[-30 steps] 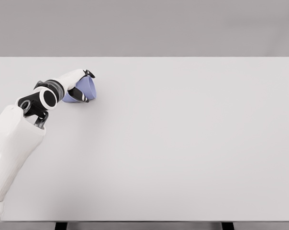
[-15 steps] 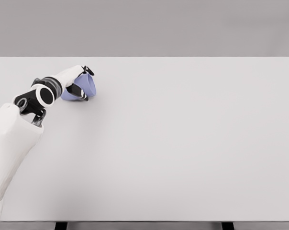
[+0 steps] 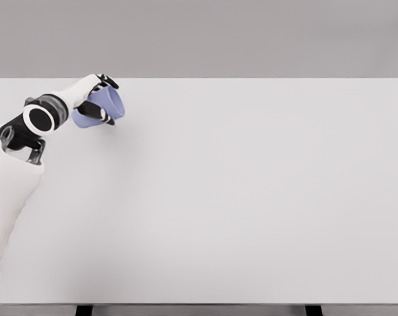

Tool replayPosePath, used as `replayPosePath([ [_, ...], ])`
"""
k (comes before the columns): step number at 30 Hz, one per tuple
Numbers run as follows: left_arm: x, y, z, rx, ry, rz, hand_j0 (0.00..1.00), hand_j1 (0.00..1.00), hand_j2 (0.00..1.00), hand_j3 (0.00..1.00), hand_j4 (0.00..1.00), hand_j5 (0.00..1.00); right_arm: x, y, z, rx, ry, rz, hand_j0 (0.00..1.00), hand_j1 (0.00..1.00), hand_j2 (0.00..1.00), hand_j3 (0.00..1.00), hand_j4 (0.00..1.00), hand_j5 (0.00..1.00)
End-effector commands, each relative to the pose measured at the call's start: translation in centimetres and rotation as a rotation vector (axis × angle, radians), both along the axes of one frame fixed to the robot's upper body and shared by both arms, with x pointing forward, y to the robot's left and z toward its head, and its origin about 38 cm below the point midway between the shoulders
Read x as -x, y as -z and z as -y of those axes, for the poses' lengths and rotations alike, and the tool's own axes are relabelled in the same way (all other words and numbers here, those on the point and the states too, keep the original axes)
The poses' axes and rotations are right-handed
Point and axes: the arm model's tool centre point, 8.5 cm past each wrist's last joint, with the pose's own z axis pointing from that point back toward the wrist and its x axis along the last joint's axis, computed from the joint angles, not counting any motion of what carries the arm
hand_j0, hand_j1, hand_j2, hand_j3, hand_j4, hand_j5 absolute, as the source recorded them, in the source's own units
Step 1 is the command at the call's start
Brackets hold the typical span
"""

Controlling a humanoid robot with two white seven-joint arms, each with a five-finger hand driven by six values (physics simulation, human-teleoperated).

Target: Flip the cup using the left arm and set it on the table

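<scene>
Left hand grips cup over table

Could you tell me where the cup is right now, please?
In the head view, the purple cup sits in the left hand, at the table's far left.

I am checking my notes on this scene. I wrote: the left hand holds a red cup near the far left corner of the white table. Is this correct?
Not quite: the cup is lavender blue, not red. The head view shows it gripped in the left hand near the far left corner of the white table. The rest of your note is correct.
</scene>
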Motion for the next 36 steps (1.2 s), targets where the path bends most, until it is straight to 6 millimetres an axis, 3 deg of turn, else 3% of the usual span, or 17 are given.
replayPosePath([
  [1,-0.1,-0.4,-0.5,0.043,-0.008,0.005,0.54,0.54,0.54,0.54,0.54,0.54,0.0,0.0,0.0,0.000,0.001,0.000,1.00,1.00,1.00,1.00,1.00,1.00],
  [13,-0.3,-1.9,-0.6,0.168,0.032,0.062,0.54,0.54,0.54,0.54,0.54,0.54,0.0,0.0,0.0,0.000,0.001,0.000,1.00,1.00,1.00,1.00,1.00,1.00],
  [23,-0.5,-1.4,0.7,0.261,0.031,0.057,0.54,0.54,0.54,0.54,0.54,0.54,0.0,0.0,0.0,0.000,-0.001,0.000,1.00,1.00,1.00,1.00,1.00,1.00],
  [36,-0.4,-0.5,0.8,0.333,0.061,0.045,0.54,0.54,0.54,0.54,0.54,0.54,0.0,0.0,0.0,0.000,0.001,0.000,1.00,1.00,1.00,1.00,1.00,1.00],
])
